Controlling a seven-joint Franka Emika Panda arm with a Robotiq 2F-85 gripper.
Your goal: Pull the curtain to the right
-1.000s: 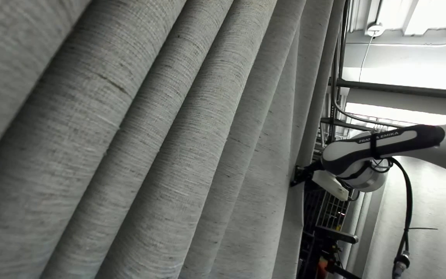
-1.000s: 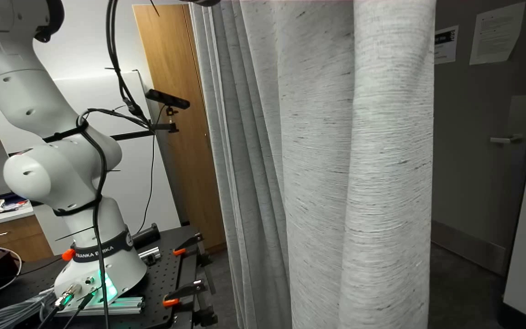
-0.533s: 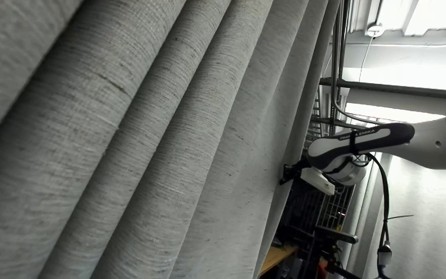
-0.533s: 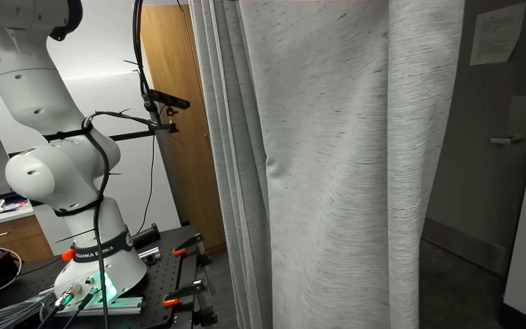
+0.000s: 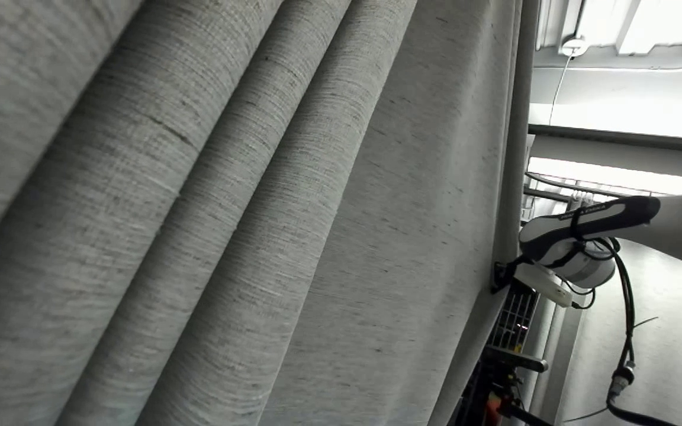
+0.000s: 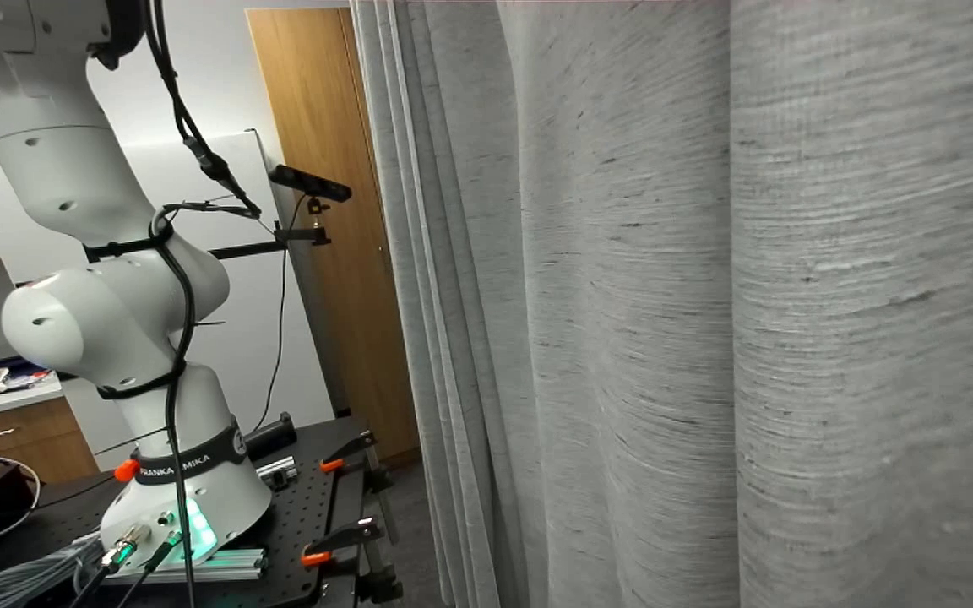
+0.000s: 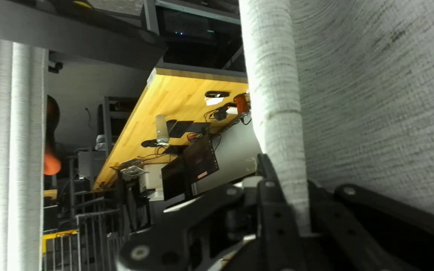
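The curtain [image 5: 376,236] is a large heather-grey woven drape with deep pleats. In an exterior view it [image 6: 622,295] hangs from top to bottom and fills the right half. My gripper [image 5: 499,277] is at the curtain's free edge, at the end of the white arm. In the wrist view my gripper [image 7: 289,173] is shut on a rolled fold of the curtain [image 7: 277,75], with a black finger on each side. More curtain spreads to the right there, and the right fingertip is partly hidden by the fold. My gripper is out of view in the exterior view that shows the robot base.
The robot base [image 6: 187,498] is on a black perforated table [image 6: 309,456] with clamps at its edge. A camera on a bracket [image 6: 311,182] stands near the curtain. A wooden desk [image 7: 179,98] with monitors and a grey bar [image 7: 70,37] show in the wrist view.
My gripper moved slightly left, then back right, in an exterior view, keeping the curtain's edge. The drape is stretched flatter. In the view of the base, the curtain now covers the door.
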